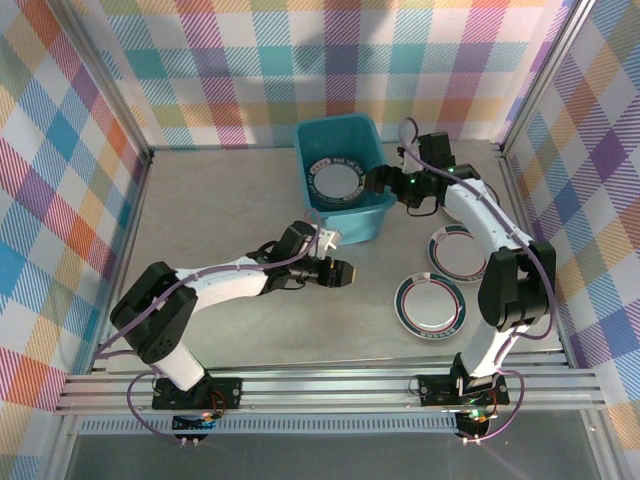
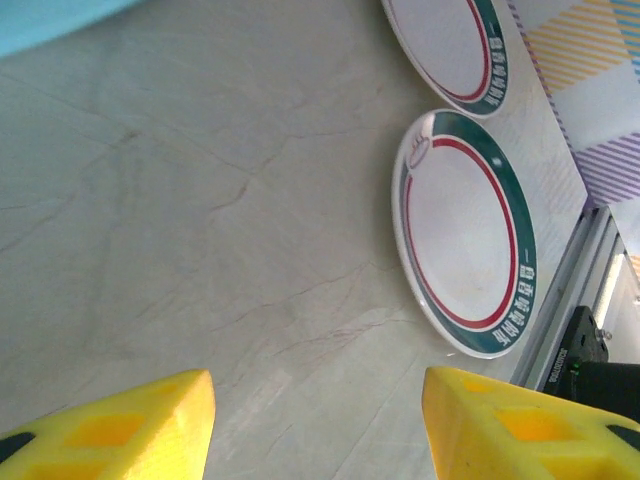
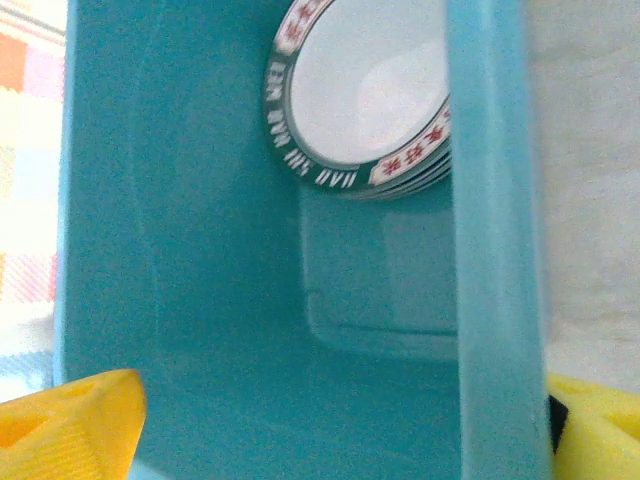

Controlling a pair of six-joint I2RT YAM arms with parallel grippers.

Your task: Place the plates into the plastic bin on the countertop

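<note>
The teal plastic bin (image 1: 352, 224) stands at the back middle of the countertop (image 1: 220, 200) and holds a stack of plates (image 1: 338, 180) with dark patterned rims. My right gripper (image 1: 380, 183) is open at the bin's right wall. In the right wrist view the bin's rim (image 3: 490, 250) runs between the yellow fingers (image 3: 70, 420), with the stacked plates (image 3: 365, 90) beyond. My left gripper (image 1: 345, 272) is open and holds nothing, low over bare countertop in front of the bin. Two teal-and-red-rimmed plates (image 1: 430, 303) (image 1: 458, 250) lie flat at the right.
A third plate (image 1: 484, 192) lies partly hidden behind the right arm near the right rail. In the left wrist view, the two flat plates (image 2: 465, 230) (image 2: 450, 50) lie beyond the open left gripper (image 2: 315, 430), next to the aluminium rail (image 2: 570, 300). Plaid walls enclose the countertop.
</note>
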